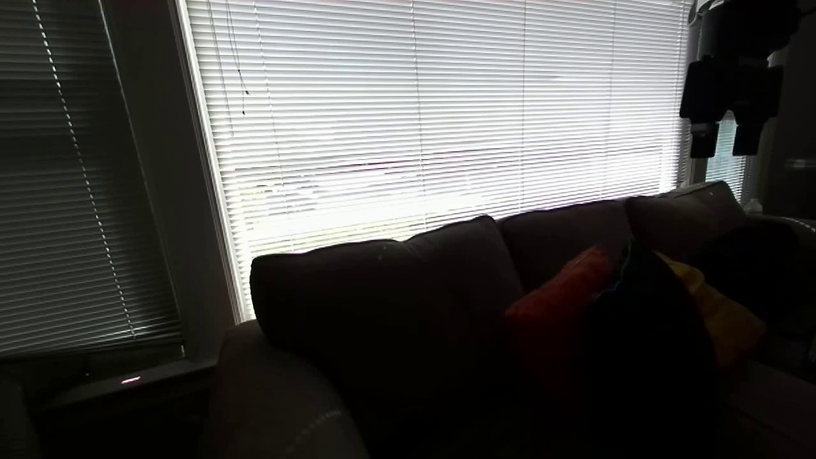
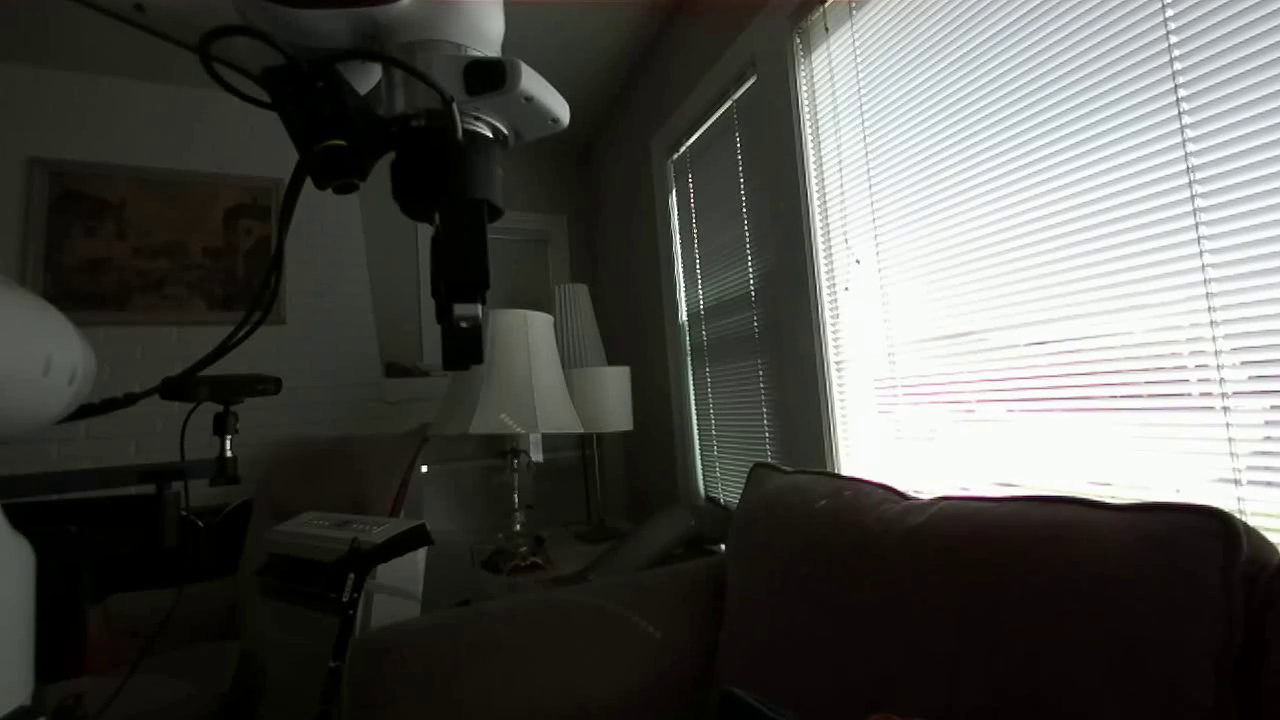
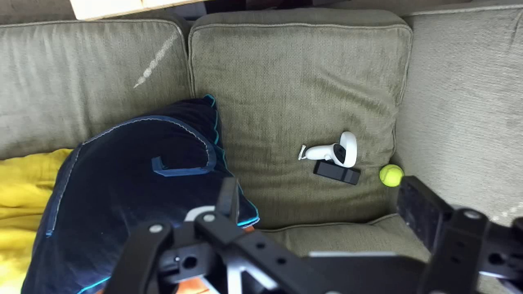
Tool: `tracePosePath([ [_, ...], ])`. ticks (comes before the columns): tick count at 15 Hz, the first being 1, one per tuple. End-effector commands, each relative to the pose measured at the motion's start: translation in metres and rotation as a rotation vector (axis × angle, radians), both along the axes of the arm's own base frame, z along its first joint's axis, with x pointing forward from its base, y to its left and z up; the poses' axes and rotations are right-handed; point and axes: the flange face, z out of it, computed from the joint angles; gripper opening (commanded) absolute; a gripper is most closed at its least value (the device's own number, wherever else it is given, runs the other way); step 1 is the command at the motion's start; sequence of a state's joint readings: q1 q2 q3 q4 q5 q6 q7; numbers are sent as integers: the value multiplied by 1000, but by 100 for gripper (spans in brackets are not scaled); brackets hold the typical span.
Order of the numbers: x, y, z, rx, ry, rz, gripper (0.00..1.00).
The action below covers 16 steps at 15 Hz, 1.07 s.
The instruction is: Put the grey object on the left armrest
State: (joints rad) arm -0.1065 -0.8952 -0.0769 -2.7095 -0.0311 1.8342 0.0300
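The gripper point(image 1: 725, 150) is hanging high above the couch point(image 1: 395, 306), its two fingers point(image 1: 704, 139) pointing down and standing wide apart. In an exterior view the gap between the fingers point(image 1: 746, 139) is showing plainly; in an exterior view the gripper point(image 2: 463, 362) is presenting its side, one finger masking the other. The wrist view, confirming the spread, is alone displaying the seat cushion point(image 3: 265, 81) and the small items there. At the foot of the left armrest point(image 3: 461, 98) a yellow-green ball point(image 3: 391, 175) is lying. Farther from the left armrest a white controller point(image 3: 330, 152) with a ring is resting just beside a dark block point(image 3: 337, 172); contact between them cannot be told. The controller, pale and rounded, is matching the grey object best, though the views are leaving this uncertain. Farther still from the left armrest a navy pillow point(image 3: 135, 192) is resting, partly covered by the gripper. In an exterior view the pillow point(image 1: 650, 357) is appearing almost black, between a red-orange cushion point(image 1: 564, 290) toward the left armrest and a yellow cushion point(image 1: 723, 315) on its far side. Lamps point(image 2: 525, 375) are standing beyond the left armrest in an exterior view, and window blinds point(image 1: 446, 115) are rising behind the couch in both exterior views.
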Motion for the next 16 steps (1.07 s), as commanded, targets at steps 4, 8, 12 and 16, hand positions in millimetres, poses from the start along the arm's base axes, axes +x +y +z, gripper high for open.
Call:
tracePosePath([
  [4,6,3,-9,5,-13,3,100],
  [8,30,21,-38,62,-55,16,100],
  [12,63,46,-80,85,-53,47,100],
  [16,83,70,-134,86,-5,96,100],
])
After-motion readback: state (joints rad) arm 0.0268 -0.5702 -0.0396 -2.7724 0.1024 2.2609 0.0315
